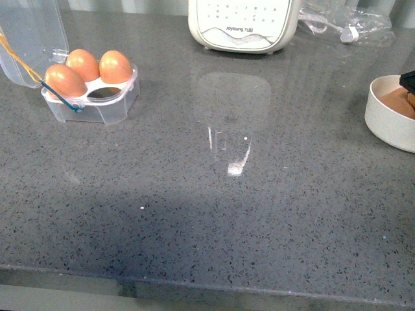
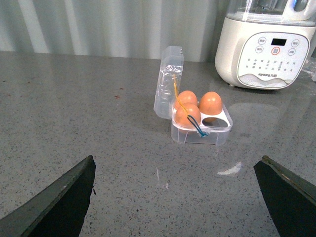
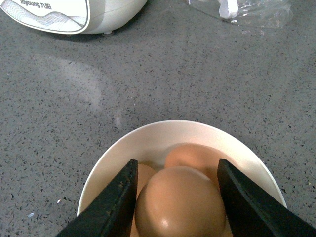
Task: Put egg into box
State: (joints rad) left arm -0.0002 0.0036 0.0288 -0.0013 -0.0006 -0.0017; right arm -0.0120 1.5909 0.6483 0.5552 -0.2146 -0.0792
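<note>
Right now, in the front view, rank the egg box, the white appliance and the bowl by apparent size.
1. box with open lid
2. white appliance, top cropped
3. bowl, cut by the frame edge, so its true rank is unsure

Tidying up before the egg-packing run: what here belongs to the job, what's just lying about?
Job: smooth brown egg in the right gripper; clear plastic four-cup egg carton; round white bowl of eggs.
Lying about: white blender base; crumpled clear plastic bag.

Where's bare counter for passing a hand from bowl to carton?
Wide bare counter between the box and the bowl, in front of the blender. Crowded: the bowl, where the right pincer clamps the egg; the back edge, blender plus plastic bag.
</note>
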